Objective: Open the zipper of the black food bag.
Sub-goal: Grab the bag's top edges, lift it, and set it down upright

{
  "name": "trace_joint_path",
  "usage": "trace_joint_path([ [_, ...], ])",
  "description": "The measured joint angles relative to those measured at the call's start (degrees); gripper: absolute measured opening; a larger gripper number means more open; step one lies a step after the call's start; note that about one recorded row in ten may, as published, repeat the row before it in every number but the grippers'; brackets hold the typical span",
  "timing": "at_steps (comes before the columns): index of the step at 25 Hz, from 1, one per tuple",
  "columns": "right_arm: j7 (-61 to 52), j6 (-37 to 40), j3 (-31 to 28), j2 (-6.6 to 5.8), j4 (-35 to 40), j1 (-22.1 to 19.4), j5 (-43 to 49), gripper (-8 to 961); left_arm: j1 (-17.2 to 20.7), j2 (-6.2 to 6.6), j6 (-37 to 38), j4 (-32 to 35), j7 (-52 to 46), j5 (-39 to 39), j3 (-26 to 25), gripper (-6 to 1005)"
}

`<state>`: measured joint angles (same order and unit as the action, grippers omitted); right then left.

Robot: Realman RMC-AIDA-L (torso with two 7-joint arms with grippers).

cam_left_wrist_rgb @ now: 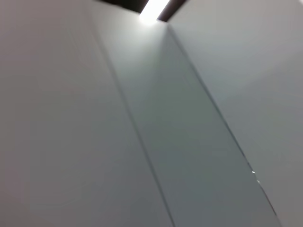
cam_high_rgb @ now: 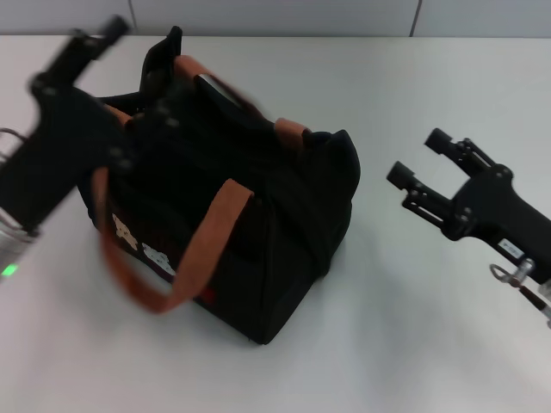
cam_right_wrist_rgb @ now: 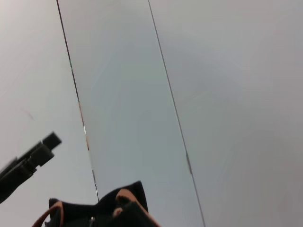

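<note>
With the black food bag [cam_high_rgb: 258, 232] standing mid-surface, its zipper hidden, a strap [cam_high_rgb: 185, 258] could be snagged by the left gripper [cam_high_rgb: 116, 64] (opening) above it; the right gripper [cam_high_rgb: 417, 159] is spread, idle.

No text, label, brand or number can be read anywhere on the black food bag [cam_high_rgb: 258, 215].

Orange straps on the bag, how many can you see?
2. One strap hangs over the bag's near side by the bear patches; the other arches over the top toward the far side.
</note>
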<state>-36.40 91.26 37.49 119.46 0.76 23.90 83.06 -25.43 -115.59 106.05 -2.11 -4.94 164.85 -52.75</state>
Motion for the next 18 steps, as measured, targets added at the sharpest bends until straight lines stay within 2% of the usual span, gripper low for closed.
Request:
trace_joint_path([
  [3,-0.5,2.18,-0.29,-0.04,1.91,-1.58,-0.01,838,1.73,1.75,0.42,0.13,-8.17,-0.06,-1.98,723],
  [6,-2.82,3.62,-0.92,-0.13,4.2,-2.95,-0.03,838,4.18,2.84,2.05,0.14,-9.12,-0.04,-2.62,723],
  [10,-5.13,4.32,-1.01,-0.2,7.28,-3.95,0.1,838,6.71,5.77,3.01,1.08,-13.91,0.28,-2.23,724],
  [12,-6.13,5.56,-0.74,-0.27,8.27,-4.03,0.25,838,7.21,7.42,3.16,4.29,-16.9,0.44,-2.09,724],
  [13,-6.13,5.56,-0.74,-0.27,8.27,-4.03,0.25,838,7.21,7.42,3.16,4.29,-16.9,0.44,-2.09,724],
  [15,-7.21,5.91,-0.57,-0.34,9.26,-4.21,0.3,838,6.99,8.58,2.98,8.33,-17.52,0.5,-1.23,725],
  [16,-7.71,5.98,-0.49,-0.36,9.8,-4.3,0.34,838,6.7,8.88,2.85,9.7,-17.44,0.5,-0.27,725],
  [17,-8.35,6.03,-0.29,-0.37,10.55,-4.54,0.41,838,5.55,9.55,2.35,13.37,-17.08,0.41,3.0,725],
  [18,-8.35,6.03,-0.29,-0.37,10.55,-4.54,0.41,838,5.55,9.55,2.35,13.37,-17.08,0.41,3.0,725],
])
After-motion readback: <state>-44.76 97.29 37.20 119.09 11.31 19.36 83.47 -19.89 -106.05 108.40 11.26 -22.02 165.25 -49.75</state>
